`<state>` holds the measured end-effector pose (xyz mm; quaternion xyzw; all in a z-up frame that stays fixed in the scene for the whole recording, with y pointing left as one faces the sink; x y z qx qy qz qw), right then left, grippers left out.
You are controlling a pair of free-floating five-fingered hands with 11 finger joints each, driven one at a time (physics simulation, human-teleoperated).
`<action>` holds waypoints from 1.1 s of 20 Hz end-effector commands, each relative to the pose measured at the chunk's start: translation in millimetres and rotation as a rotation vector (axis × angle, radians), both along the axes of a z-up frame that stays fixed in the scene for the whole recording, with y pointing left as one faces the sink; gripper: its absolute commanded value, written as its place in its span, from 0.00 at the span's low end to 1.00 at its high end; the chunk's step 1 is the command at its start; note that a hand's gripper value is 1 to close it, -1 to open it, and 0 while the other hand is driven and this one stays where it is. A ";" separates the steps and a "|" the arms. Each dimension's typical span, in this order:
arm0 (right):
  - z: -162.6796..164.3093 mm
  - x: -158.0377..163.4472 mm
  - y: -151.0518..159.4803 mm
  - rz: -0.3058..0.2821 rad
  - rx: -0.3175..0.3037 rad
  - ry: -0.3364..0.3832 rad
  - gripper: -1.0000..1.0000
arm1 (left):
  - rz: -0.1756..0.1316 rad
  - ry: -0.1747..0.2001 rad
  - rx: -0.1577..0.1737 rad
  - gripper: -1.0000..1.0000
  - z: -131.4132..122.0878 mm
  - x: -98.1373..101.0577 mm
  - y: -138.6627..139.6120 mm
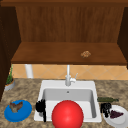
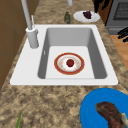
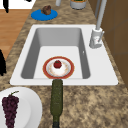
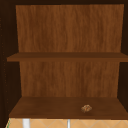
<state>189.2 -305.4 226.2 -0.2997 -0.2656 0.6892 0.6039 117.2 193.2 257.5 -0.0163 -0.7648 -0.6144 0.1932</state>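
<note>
the left hand (image 1: 40, 107) is black and hovers at the left front rim of the white sink (image 1: 47, 85), fingers pointing forward and loosely straight, holding nothing. the nearest thing to it is a blue plate (image 1: 18, 110) on the counter left of the sink, carrying a brown chunk of meat (image 1: 16, 106). the right hand (image 1: 106, 108) is also black and hangs at the right front corner of the sink, fingers curled downward, over the edge of a white plate (image 1: 121, 119). a dark purple bunch of grapes (image 1: 116, 114) lies flat on that white plate, right of the sink, just beside the right hand.
</note>
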 end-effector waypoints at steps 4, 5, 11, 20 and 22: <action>2.5 -0.6 8.4 0.049 -0.004 0.006 0.00 | -0.007 -0.008 0.011 0.50 0.3 0.0 1.2; 3.6 -0.7 11.3 0.049 -0.009 0.008 0.00 | -0.004 -0.013 0.010 0.50 0.2 0.0 1.1; 18.3 0.7 23.8 0.073 0.000 -0.072 0.00 | 0.007 -0.031 0.008 0.50 -0.1 0.4 0.8; 39.6 5.8 51.9 0.100 0.019 -0.130 0.00 | 0.016 -0.042 0.006 0.50 -0.5 0.9 0.6; 44.9 7.1 57.6 0.110 0.028 -0.150 0.00 | 0.017 -0.044 0.006 0.50 -0.5 1.0 0.5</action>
